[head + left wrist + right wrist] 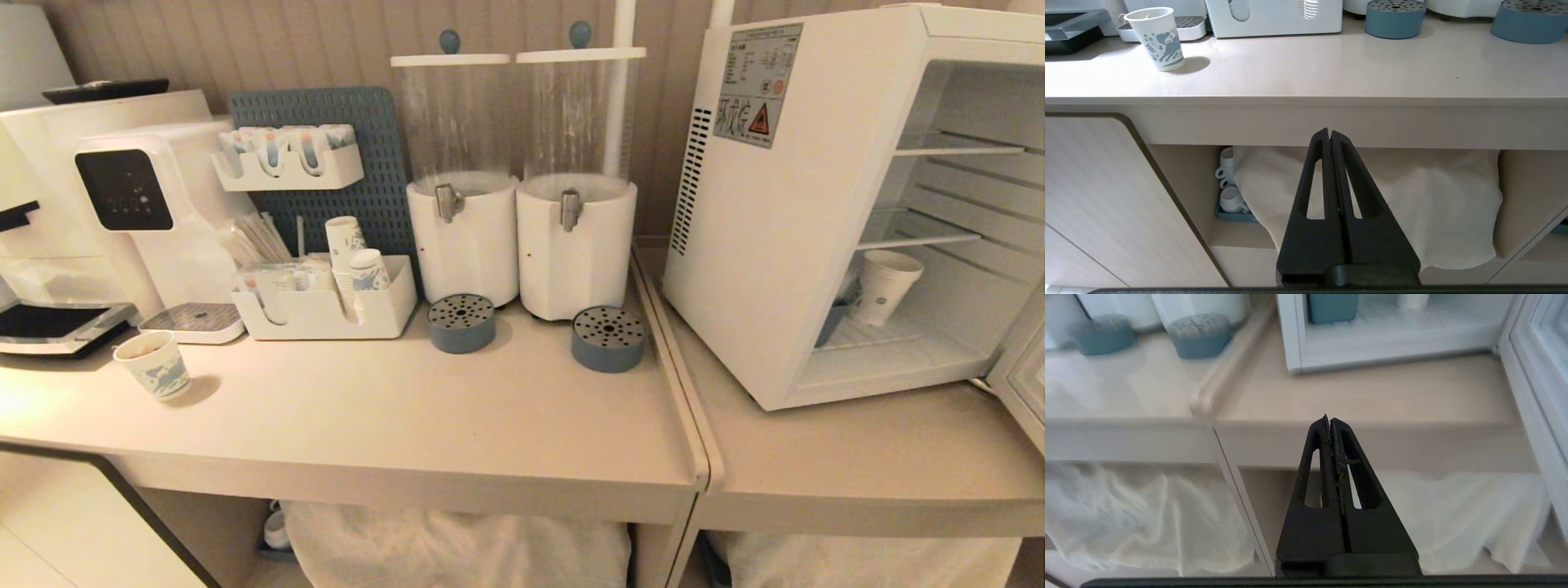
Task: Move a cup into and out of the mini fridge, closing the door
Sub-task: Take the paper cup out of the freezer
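Fridge (796, 220) first, from the head camera: it stands on the right-hand counter with its door (1024, 380) swung wide open at the picture's right edge. The cup (884, 286) sits upright on the bottom wire shelf, beside a blue container (830, 322) at the fridge's left side wall. Neither arm shows in this view. On the left counter (408, 408) stand two white dispensers (522, 237), a tray of cup stacks (326, 314) and a short printed cup (153, 365).

From the left wrist camera, the left claw (1329, 134) hangs low in front of the counter's edge, its two black fingers pressed together with nothing between them. The short printed cup (1158, 38) stands far ahead of the tips, up on the counter and off to one side. White cloth (1412, 204) fills the shelf space behind the fingers.

From the right wrist camera, the right claw (1329, 421) is likewise fully closed and empty, held below the counter's front edge. The fridge (1331, 351) lies ahead of and above the tips, well apart from them. The base of the cup (1412, 300) just shows inside, and the door (1541, 367) runs alongside.
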